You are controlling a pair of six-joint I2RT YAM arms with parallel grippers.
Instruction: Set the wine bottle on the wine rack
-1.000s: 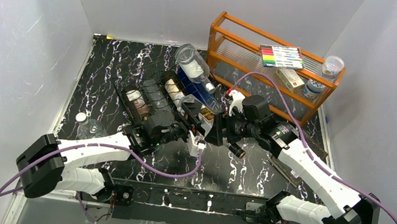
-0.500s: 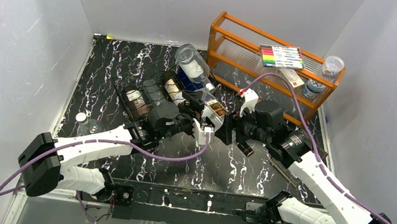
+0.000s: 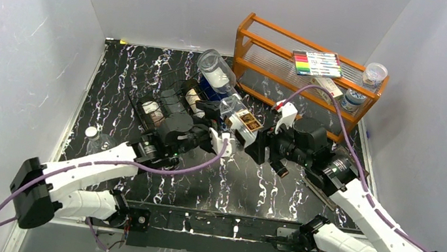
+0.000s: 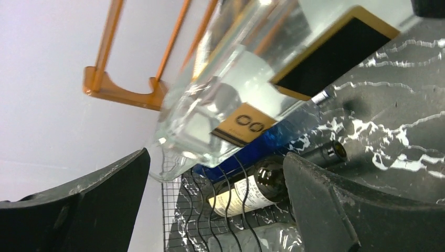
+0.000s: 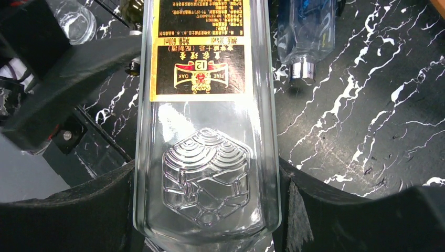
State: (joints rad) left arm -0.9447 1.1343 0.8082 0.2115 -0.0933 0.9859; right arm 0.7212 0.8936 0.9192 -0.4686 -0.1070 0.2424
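Since a second ago: the left gripper (image 3: 222, 138) has sprung wide open, and the right arm has carried the wine bottle (image 3: 244, 121) back and to the right.

The wine rack (image 3: 164, 108) sits left of centre on the table (image 3: 302, 206), with other bottles (image 4: 246, 191) already in some cradles. The wine bottle hangs tilted just beside the rack's right end, not yet cradled. The right gripper (image 5: 204, 210) clamps the clear glass body near one end and bears it alone. Judged a handover, with the right arm taking the bottle for placing. The left jaws stand clear of the glass.
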